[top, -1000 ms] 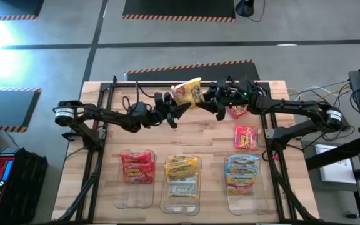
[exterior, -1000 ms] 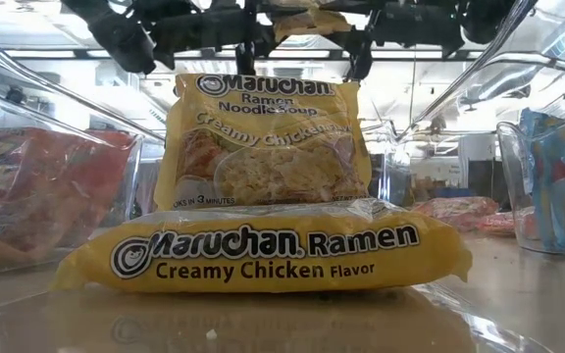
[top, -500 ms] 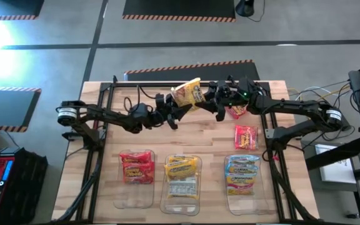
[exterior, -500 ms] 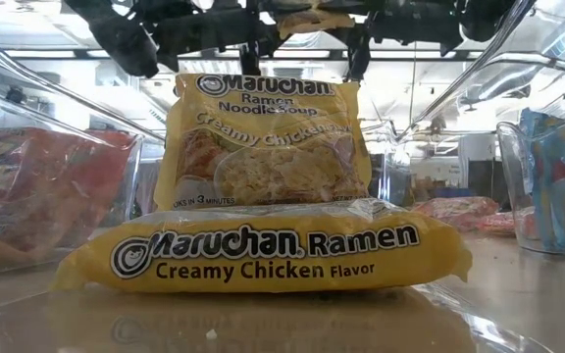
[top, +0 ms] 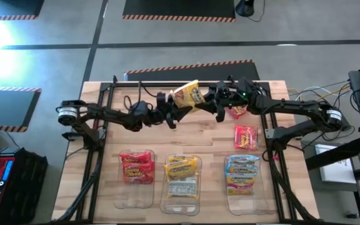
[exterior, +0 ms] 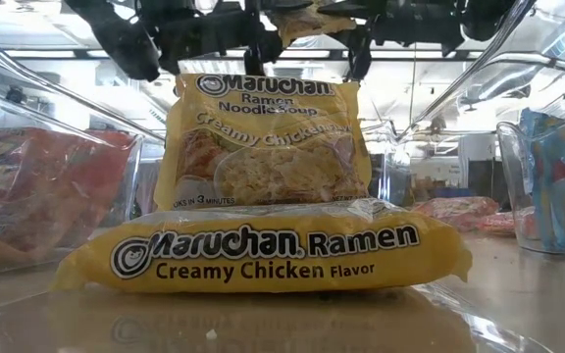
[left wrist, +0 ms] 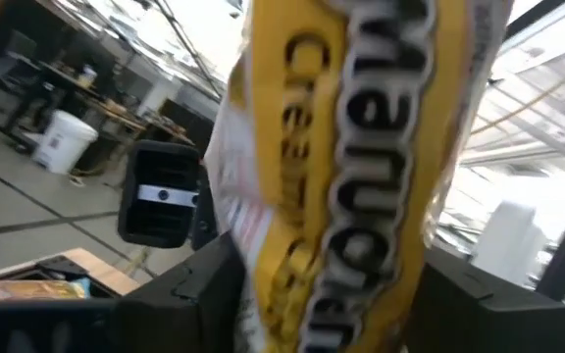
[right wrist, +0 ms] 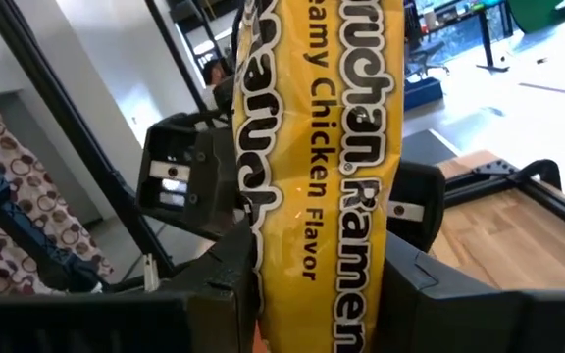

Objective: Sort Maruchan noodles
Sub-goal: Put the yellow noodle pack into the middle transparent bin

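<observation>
From the high view, a yellow packet [top: 187,94] hung in the air over the far middle of the table [top: 186,140], between the left gripper [top: 175,110] and the right gripper [top: 214,103]. Both grippers met the packet, but their fingertips were too small and dark to separate there. Two red packets [top: 245,137] lay loose on the right side, one partly hidden under the right arm. Near the front edge three clear bins [top: 136,195] held red, yellow and blue packets.

In the low view, two yellow packets in the middle bin [exterior: 266,257] filled the picture, one flat, one standing behind it. The lifted packet showed only as a yellow scrap at the top edge, cut off, with dark arm parts around it.

In the left wrist view, the yellow packet ran up between that arm's dark fingers [left wrist: 199,294], blurred; whether they pressed it could not be told.

In the right wrist view, the packet stood upright between the right fingers [right wrist: 415,284], which sat against both its sides, clamping it. The other gripper showed behind it.
</observation>
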Controlling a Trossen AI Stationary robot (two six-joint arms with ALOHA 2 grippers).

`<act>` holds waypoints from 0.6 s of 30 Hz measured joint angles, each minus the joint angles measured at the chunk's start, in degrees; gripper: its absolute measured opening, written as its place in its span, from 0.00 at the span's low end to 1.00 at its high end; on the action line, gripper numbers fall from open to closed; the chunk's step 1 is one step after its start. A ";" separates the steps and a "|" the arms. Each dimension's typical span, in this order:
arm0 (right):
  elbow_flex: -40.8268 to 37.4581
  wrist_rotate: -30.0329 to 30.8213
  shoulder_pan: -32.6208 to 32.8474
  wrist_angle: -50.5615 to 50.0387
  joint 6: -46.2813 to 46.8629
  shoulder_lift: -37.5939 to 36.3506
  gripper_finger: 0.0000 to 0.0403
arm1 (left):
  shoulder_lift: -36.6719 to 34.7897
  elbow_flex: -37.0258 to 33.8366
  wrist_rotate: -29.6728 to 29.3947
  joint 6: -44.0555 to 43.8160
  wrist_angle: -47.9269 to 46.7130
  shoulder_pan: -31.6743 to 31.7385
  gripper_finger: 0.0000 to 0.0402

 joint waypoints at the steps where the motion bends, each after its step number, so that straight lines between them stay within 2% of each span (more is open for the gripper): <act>1: 0.00 0.00 -0.03 -0.34 -0.05 0.00 0.28 | 0.00 0.00 1.45 -0.43 -0.06 0.47 0.51; 6: 0.00 0.00 -0.73 -2.37 -0.75 -0.57 0.28 | -0.02 -0.33 6.93 -1.91 -0.89 3.00 0.57; 10: 0.01 0.15 -2.87 -6.95 -1.15 -2.49 0.28 | -0.26 -2.30 7.00 -2.77 -1.49 5.63 0.58; 18: 5.95 1.07 -5.14 -30.47 -6.00 -5.44 0.28 | -0.42 -8.54 7.63 -7.99 -1.39 9.84 0.58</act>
